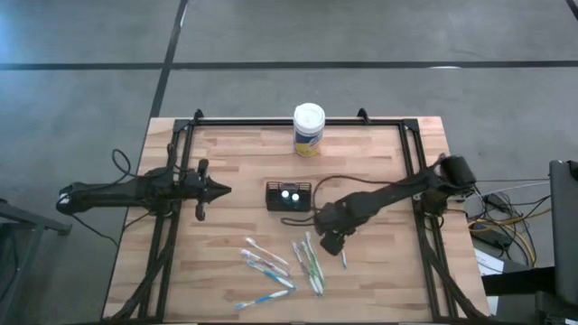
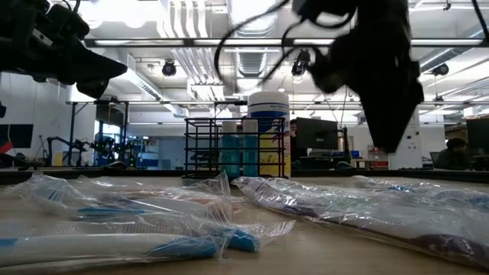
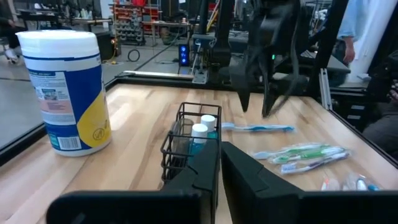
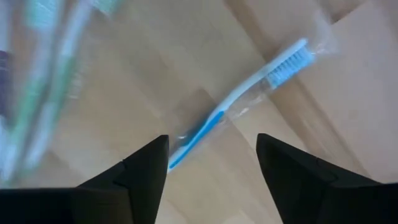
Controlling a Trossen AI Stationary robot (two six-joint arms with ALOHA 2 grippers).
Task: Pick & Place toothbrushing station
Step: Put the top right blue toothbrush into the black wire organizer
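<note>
Wooden counter: right gripper, fingers spread, straddles a wrapped toothbrush; slick wrap could slip. Left gripper waits closed.

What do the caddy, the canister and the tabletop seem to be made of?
Caddy: thin black wire, likely coated metal; you see through its grid.
Canister: smooth white plastic, probably, with a glossy printed label.
Tabletop: pale wood; joined strips and grain show.
</note>
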